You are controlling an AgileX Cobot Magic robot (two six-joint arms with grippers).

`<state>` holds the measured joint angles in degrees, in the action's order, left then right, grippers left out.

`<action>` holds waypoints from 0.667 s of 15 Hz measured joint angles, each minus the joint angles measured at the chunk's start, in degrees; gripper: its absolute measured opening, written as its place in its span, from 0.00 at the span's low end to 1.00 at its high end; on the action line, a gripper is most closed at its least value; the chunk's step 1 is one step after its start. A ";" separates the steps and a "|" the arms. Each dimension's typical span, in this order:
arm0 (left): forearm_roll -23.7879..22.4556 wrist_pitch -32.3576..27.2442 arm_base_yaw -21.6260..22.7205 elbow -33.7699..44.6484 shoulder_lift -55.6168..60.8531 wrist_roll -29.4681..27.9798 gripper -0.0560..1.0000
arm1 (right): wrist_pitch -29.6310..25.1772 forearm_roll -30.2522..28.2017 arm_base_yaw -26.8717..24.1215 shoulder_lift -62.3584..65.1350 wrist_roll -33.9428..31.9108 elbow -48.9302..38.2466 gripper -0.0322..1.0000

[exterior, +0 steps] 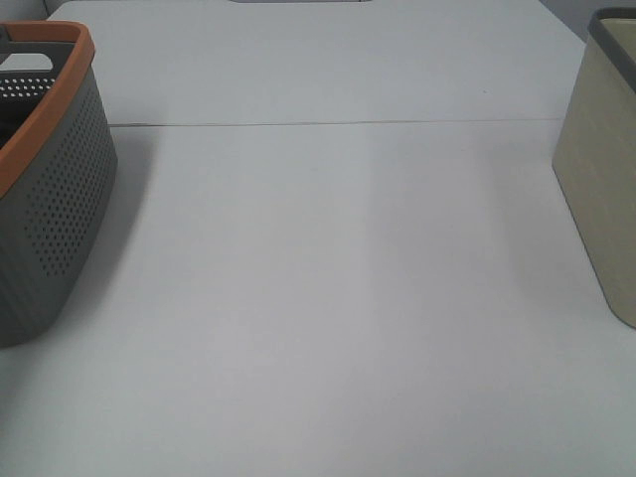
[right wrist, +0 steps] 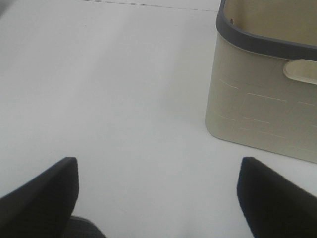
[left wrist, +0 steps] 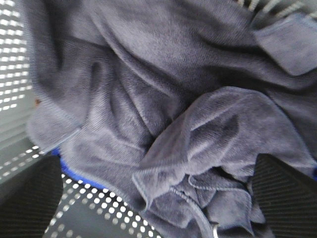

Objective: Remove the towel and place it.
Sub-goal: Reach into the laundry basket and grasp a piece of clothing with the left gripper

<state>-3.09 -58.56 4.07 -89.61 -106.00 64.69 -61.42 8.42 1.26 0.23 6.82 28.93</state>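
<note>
The towel (left wrist: 173, 99) lies crumpled inside the grey, orange-rimmed basket (exterior: 60, 199) at the left of the tabletop (exterior: 328, 298). The left fingers (left wrist: 285, 196) are spread wide over it, gripping nothing. The right fingers (right wrist: 39, 193) are wide too, over the tabletop near a beige bin (right wrist: 257, 104).

The left gripper (left wrist: 156, 168) stands wide open (jaws far apart); the right gripper (right wrist: 158, 166) is less spread, empty.

Towel (left wrist: 148, 99) in left basket (exterior: 60, 199)
</note>
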 joint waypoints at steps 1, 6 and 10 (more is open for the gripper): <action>-0.80 1.09 0.00 -0.34 -2.46 0.06 0.98 | 0.00 0.00 0.00 0.00 0.00 0.00 0.78; -1.09 4.64 0.00 -0.46 -7.45 0.11 0.98 | 0.00 0.00 0.00 0.00 0.00 0.00 0.78; -1.09 3.32 0.00 -0.46 -7.68 3.09 0.84 | 0.00 0.00 0.00 0.00 0.00 0.00 0.78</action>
<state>-4.18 -55.23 4.07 -90.07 -113.67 67.78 -61.42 8.42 1.26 0.23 6.82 28.93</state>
